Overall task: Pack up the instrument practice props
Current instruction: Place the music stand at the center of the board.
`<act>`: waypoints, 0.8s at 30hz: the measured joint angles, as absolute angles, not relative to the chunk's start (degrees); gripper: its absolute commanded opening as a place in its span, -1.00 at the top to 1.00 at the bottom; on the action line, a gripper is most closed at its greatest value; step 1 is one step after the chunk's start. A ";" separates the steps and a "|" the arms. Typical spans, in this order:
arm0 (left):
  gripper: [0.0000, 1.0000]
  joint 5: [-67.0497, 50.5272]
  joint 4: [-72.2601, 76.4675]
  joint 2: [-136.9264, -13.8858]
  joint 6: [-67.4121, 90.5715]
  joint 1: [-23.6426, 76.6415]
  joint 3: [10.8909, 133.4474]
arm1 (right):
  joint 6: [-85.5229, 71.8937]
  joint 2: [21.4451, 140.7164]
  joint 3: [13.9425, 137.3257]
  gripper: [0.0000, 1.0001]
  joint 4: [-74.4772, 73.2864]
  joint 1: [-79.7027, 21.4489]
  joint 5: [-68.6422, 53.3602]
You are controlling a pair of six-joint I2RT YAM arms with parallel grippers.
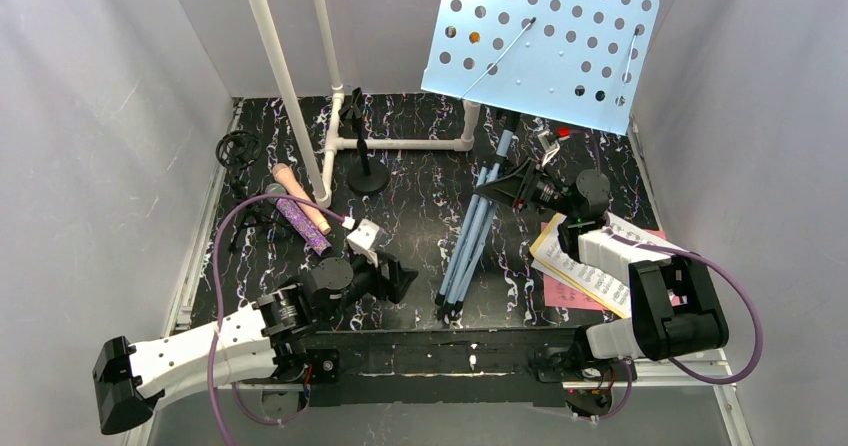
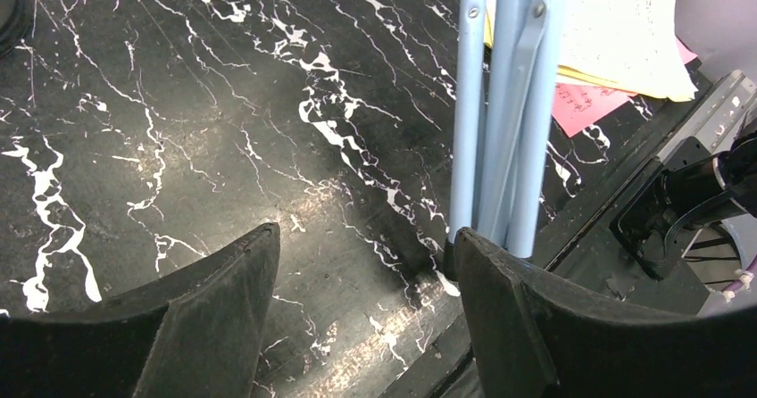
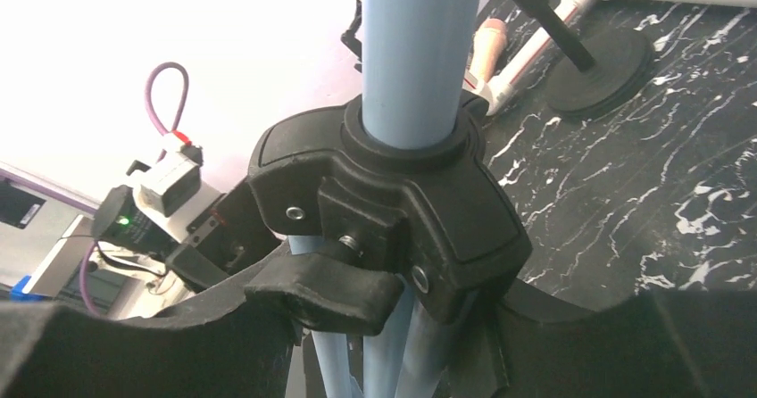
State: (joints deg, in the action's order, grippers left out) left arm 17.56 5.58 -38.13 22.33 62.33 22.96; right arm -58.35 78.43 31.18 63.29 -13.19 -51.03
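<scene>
The light-blue perforated music rack (image 1: pixel 545 41) stands tilted at the back right on its folded blue legs (image 1: pixel 468 241). My right gripper (image 1: pixel 540 191) is shut on the stand's black hub (image 3: pixel 393 193), one finger on each side below the knob. My left gripper (image 1: pixel 400 281) is open well above the mat, with the leg feet (image 2: pixel 504 103) against the outside of its right finger. The pink microphone (image 1: pixel 297 191) and the glittery purple microphone (image 1: pixel 305 224) lie at the left. A round-base mic mount (image 1: pixel 367 176) stands behind them. White and pink sheet-music pages (image 1: pixel 590 266) lie under my right arm.
The white pipe frame (image 1: pixel 400 144) stands at the back, with uprights rising at the left. Black tripod parts and cable (image 1: pixel 240 151) lie by the left wall. Grey walls close in both sides. The arms' base rail (image 1: pixel 440 356) runs along the near edge.
</scene>
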 measured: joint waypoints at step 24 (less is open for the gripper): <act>-0.48 17.52 -0.95 -32.80 22.79 62.33 22.96 | -77.60 67.22 28.75 0.97 67.46 -5.23 -58.06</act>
